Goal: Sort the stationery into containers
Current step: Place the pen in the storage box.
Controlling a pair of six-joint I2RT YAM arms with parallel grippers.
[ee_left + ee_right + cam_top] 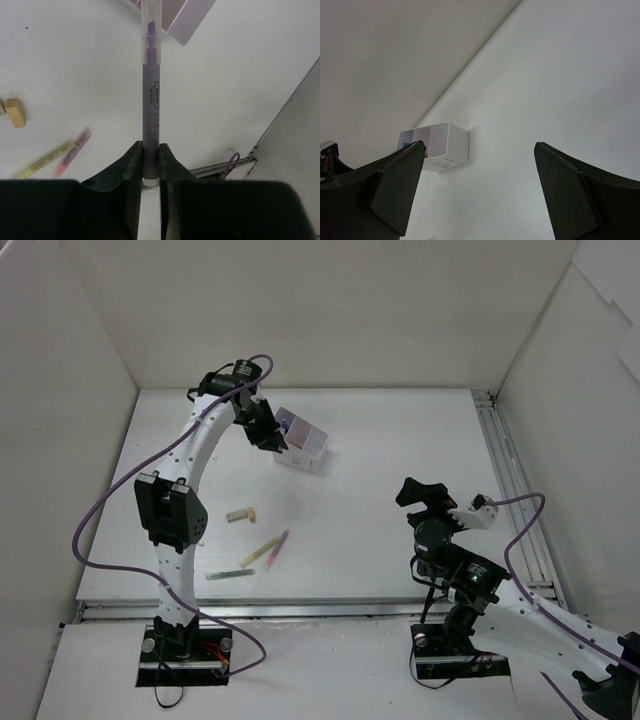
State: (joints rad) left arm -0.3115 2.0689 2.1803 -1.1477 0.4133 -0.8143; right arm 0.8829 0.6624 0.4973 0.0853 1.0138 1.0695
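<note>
Stationery is mostly loose on the desk [400, 440] right now, except for one piece. The grey pen [150, 100] is clenched in the left hand [150, 165], pinched at its near end, with the barrel sticking straight out from the fingers [131, 170]. Its clear-capped far end reaches the box [186, 20], but I can't tell if the tip is over a compartment or just beside the wall, since it runs off the top of the left wrist view.

From the top camera, the left hand [268, 430] is stretched to the far left-centre of the desk, right up against the left side of the box [303, 440].

The rest sits near-left, well apart from the box:
- a tan eraser [240, 513], right beside a greyish-white block
- a yellow pen [258, 556] and a pink pen [277, 549] lying side by side, far ends just about touching
- one more stick [230, 574] nearest the edge, colour hard to make out

The right hand [420, 490] is over at the near right, off the desk and holding nothing. Its fingers [395, 185] are spread wide, and between them its camera shows the box [440, 147] far off, with its three compartments visible.
</note>
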